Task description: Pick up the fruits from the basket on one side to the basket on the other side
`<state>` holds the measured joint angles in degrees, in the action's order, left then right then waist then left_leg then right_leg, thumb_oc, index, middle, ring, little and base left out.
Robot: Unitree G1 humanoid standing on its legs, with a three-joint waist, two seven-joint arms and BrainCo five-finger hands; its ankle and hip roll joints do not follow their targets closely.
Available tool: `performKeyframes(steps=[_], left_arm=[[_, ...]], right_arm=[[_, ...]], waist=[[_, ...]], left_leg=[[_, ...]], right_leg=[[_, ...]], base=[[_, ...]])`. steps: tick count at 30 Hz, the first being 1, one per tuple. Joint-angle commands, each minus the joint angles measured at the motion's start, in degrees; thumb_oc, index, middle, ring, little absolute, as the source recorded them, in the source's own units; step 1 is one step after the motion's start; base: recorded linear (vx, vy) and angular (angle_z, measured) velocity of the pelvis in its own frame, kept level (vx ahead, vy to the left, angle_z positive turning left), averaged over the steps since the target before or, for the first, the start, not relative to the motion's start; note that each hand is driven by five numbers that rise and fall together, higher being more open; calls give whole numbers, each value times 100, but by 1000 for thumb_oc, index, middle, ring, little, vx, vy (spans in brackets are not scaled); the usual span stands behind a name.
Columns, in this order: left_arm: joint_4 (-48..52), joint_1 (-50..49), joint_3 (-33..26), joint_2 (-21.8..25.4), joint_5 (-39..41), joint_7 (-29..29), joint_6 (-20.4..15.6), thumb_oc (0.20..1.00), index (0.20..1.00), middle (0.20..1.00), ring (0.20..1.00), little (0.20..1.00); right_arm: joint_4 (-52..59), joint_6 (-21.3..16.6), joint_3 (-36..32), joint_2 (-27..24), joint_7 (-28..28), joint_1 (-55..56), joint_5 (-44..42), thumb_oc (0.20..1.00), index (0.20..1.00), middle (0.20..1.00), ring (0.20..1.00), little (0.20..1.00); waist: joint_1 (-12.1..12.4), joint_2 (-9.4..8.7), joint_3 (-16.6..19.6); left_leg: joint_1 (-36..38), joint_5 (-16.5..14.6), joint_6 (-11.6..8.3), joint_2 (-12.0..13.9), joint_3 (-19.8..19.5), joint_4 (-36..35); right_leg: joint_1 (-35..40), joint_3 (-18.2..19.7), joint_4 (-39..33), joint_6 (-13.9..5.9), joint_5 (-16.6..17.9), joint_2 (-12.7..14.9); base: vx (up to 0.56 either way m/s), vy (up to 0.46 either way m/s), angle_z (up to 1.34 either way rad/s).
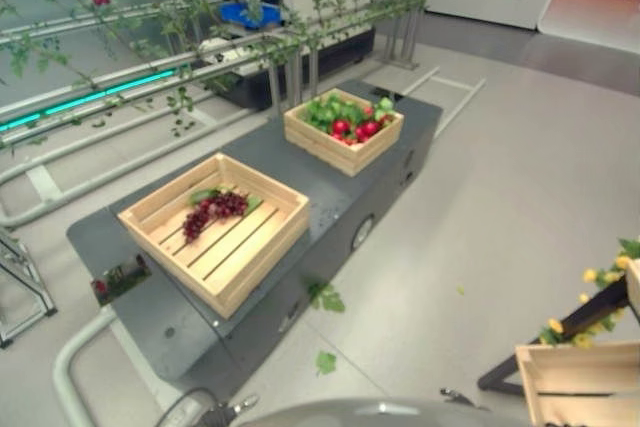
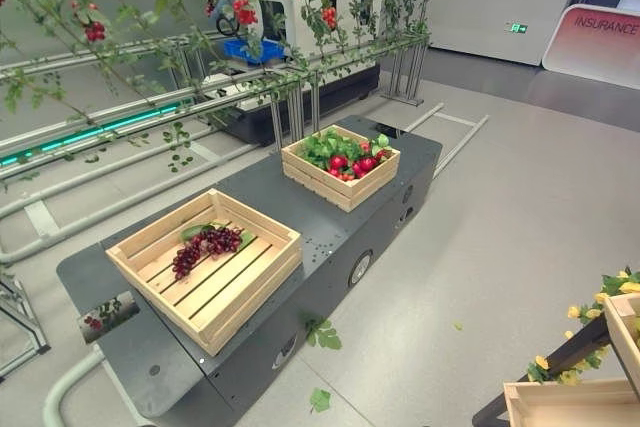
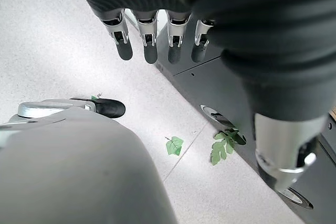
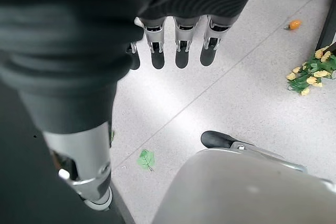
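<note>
Both hands, left hand (image 3: 157, 40) and right hand (image 4: 178, 40), are seen hanging with fingers relaxed and apart, nothing held, while grapes (image 1: 213, 210) lie in the near crate (image 1: 160, 202) at centre left and remaining fruit (image 1: 350, 122) sits in the far crate (image 1: 320, 147), judged unreached.

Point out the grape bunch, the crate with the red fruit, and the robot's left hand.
Grape bunch (image 1: 212, 211), left eye view, middle of the cluster.
Crate with the red fruit (image 1: 330, 150), left eye view, front wall.
Left hand (image 3: 149, 38), left wrist view, on a finger.

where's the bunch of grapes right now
The bunch of dark grapes lies in the nearer wooden crate on the dark platform, left of the crate of red fruit.
</note>
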<state>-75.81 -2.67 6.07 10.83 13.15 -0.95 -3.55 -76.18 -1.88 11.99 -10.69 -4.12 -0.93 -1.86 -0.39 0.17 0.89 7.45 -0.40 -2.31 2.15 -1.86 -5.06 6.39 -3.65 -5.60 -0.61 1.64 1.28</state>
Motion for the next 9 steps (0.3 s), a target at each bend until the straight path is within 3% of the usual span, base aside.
performKeyframes(steps=[1,9], left_arm=[[-465,381,141,-302,3,5,-6,1000,1000,1000,1000,1000],[-463,367,143,-292,-31,1,-26,1000,1000,1000,1000,1000]], right_arm=[[-364,23,45,42,-68,-341,-14,1000,1000,1000,1000,1000],[-348,23,30,-96,-23,-235,45,1000,1000,1000,1000,1000]], waist=[[135,-46,-47],[96,-47,-62]], left_leg=[[-52,-245,51,-77,-24,120],[-35,-237,52,-106,-20,37]], right_leg=[[95,-91,129,-367,-462,93],[108,-84,110,-388,-457,121]], base=[[39,32,0],[0,0,0]])
